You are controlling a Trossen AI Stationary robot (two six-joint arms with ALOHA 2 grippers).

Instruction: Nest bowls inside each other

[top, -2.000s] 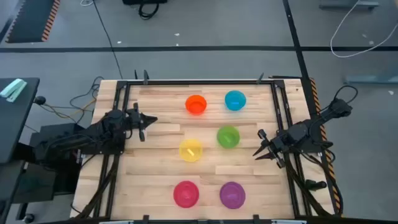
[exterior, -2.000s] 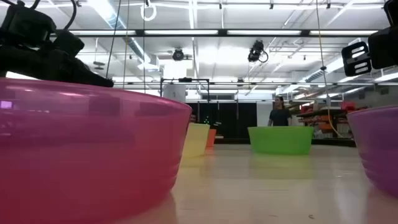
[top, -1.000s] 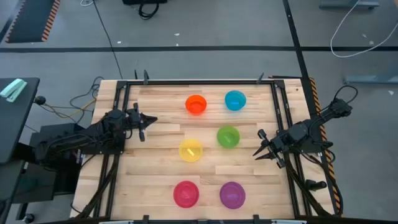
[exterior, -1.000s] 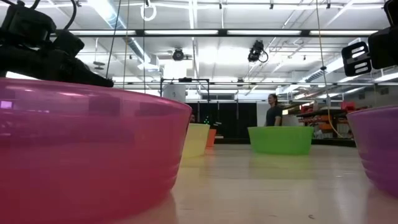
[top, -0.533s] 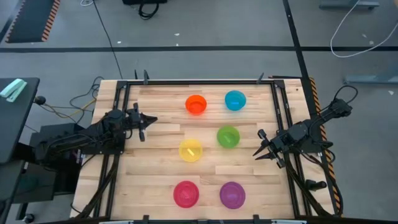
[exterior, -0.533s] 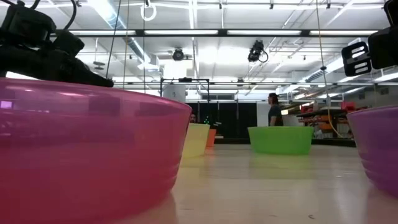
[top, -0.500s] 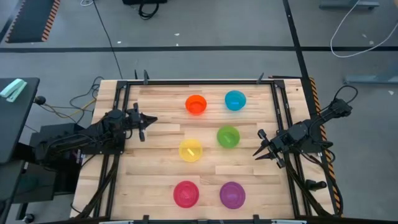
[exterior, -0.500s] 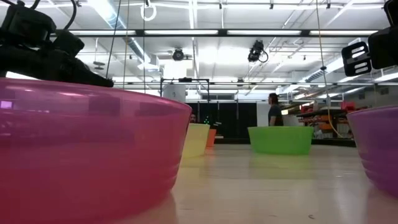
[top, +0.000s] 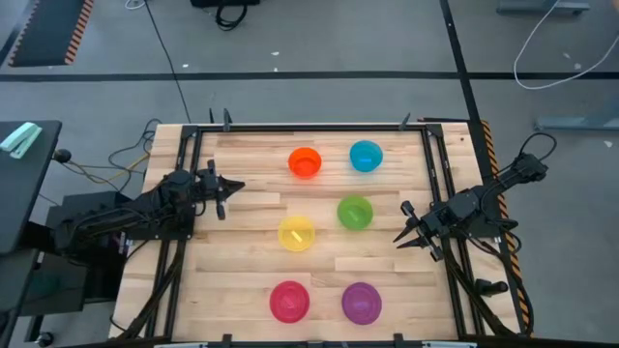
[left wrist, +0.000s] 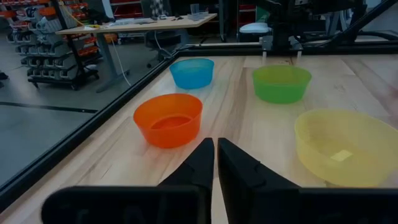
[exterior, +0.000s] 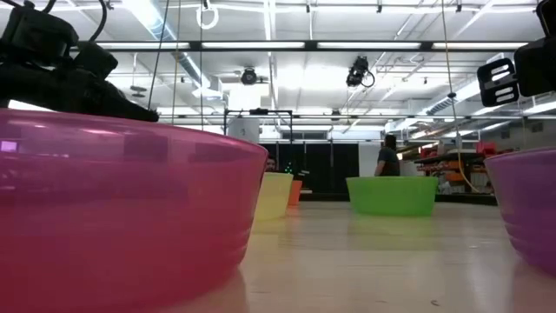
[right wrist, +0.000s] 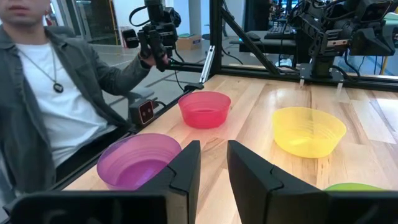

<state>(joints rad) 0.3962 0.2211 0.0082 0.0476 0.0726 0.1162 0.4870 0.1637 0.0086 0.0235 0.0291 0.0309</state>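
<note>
— Wooden planks make up the surface (top: 242, 280) we look down on, framed by dark rails, with grey floor all around it. What do we have on it?

— We count six bowls, all apart, none nested. At the far end sit the orange bowl (top: 305, 162) and the blue bowl (top: 366, 156) side by side. In the middle we see the green bowl (top: 355, 213) and, a little nearer and to its left, the yellow bowl (top: 296, 234). At the near end stand the pink-red bowl (top: 289, 301) and the purple bowl (top: 361, 303).

— And the arms?

— We find the left hand (top: 232, 188) at the left edge of the surface, level with the gap between the orange and yellow bowls, well apart from both. Its own camera shows its fingers (left wrist: 200, 163) pressed together, holding nothing, with the orange bowl (left wrist: 168, 119) ahead of them.

— The other one?

— We see the right hand (top: 403, 227) at the right edge, near the green bowl but not touching it. Its fingers (right wrist: 186, 165) stand parted with a gap between them, empty, pointing across at the purple bowl (right wrist: 138, 160), the pink-red bowl (right wrist: 204, 109) and the yellow bowl (right wrist: 308, 131).

— Anyone about?

— We notice a person (right wrist: 46, 99) in a grey jacket beside the surface in the right wrist view, and another person (exterior: 387, 156) far off in the room behind the green bowl (exterior: 392, 196) in the low view.
</note>
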